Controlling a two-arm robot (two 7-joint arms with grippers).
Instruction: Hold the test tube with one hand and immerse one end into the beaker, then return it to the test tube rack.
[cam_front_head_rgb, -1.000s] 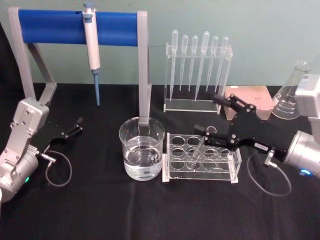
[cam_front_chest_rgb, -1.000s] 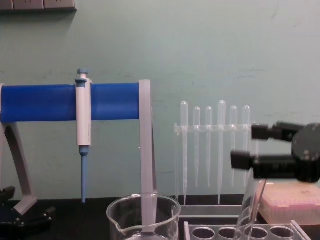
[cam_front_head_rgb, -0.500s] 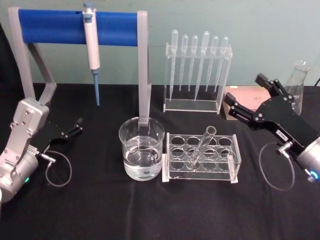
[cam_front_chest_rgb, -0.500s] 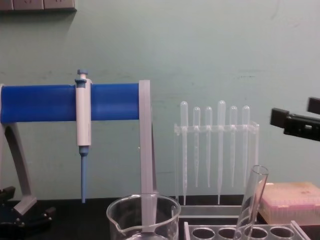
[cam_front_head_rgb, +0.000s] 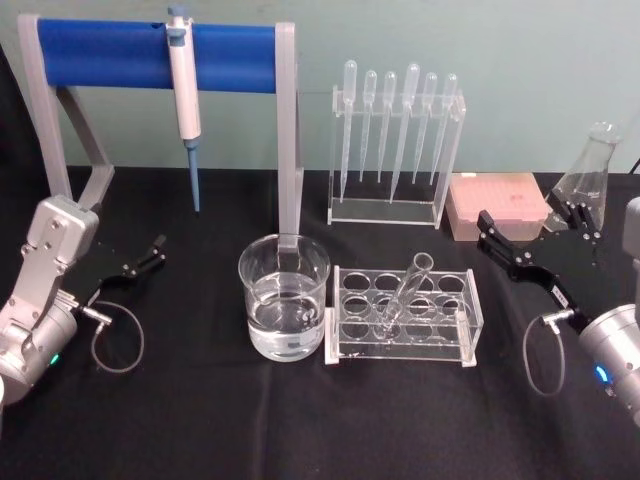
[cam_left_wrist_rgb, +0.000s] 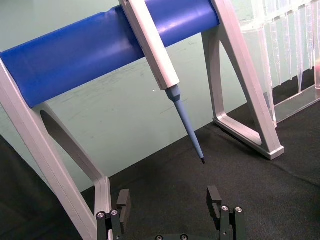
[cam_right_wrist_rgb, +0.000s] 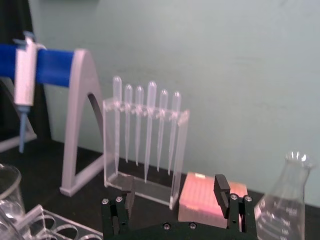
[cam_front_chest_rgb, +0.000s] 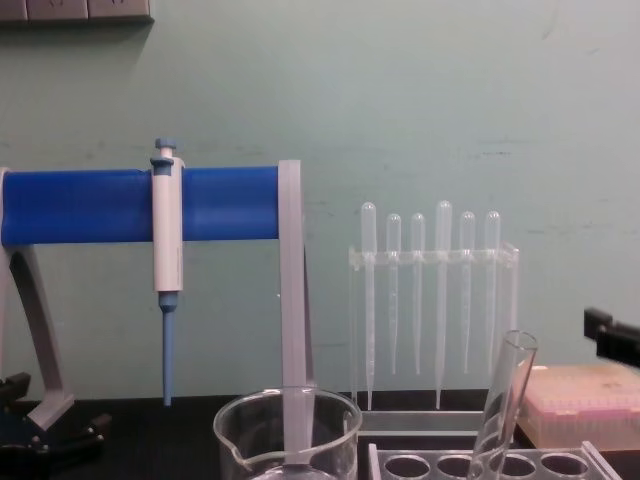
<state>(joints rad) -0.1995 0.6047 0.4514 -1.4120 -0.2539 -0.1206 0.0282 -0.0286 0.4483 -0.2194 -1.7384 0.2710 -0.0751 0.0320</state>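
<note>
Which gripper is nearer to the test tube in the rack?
Right. The right gripper is open just beyond the rack from the test tube; the left gripper sits open past the beaker.

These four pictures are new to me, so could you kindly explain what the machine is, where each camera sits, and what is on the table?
This is a two-armed robot at a lab bench. One camera looks down from its head, one looks across from its chest, and one rides on each wrist.

On the black table stand a beaker holding water, a clear rack with the test tube leaning in it, a pipette stand, a micropipette hanging on a blue bar, a pink tip box and a conical flask.

The left gripper rests at the left, the right gripper sits at the right near the flask. Both have jaws open, holding nothing.
</note>
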